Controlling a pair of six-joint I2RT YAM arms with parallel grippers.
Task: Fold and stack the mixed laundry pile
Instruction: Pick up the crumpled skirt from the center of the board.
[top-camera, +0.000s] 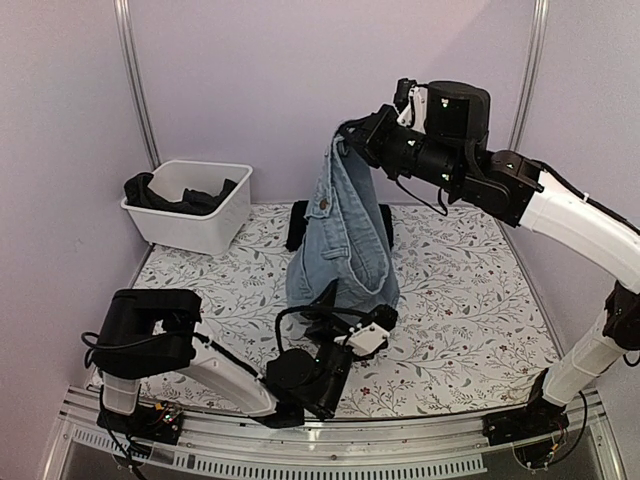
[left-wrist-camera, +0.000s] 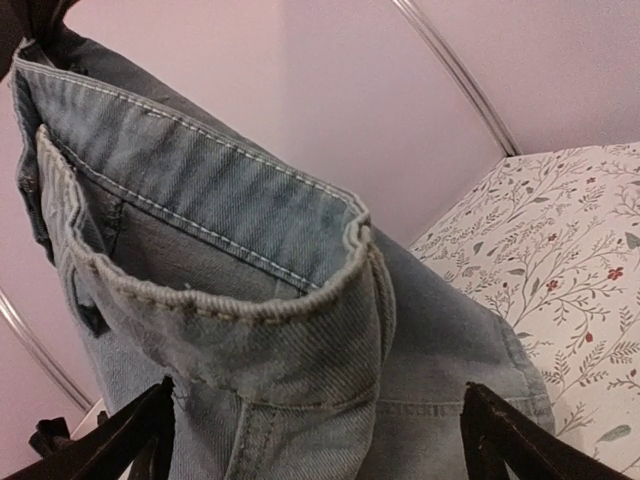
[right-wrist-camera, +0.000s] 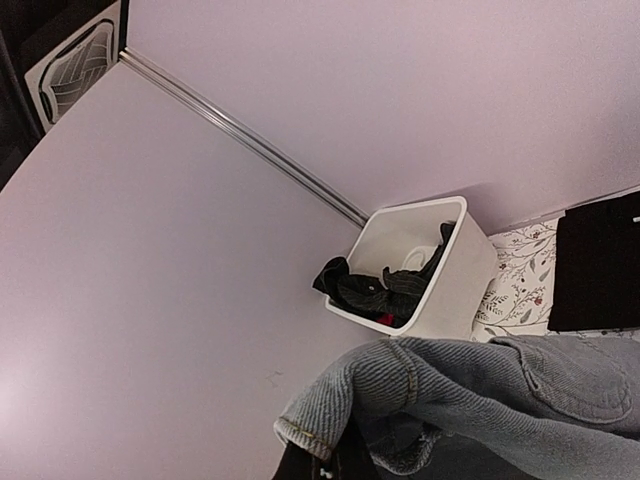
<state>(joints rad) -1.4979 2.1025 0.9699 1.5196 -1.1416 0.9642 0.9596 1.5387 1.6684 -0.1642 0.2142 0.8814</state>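
Your right arm (top-camera: 560, 215) reaches up and across from the right with its gripper (top-camera: 347, 135) held high and pinched closed on the top of the light blue denim jeans (top-camera: 340, 235), while your left arm (top-camera: 215, 370) lies low along the near edge, its gripper (top-camera: 335, 300) tilted upward, jaws spread wide.

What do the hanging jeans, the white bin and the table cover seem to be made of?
The jeans: light blue denim, matte; diagonal weave lines and pale stitched seams show close up. The bin: probably plastic, white, smooth with a slight sheen; thin rigid walls. The table cover: cloth or vinyl printed with leafy twigs; which one, I cannot tell.
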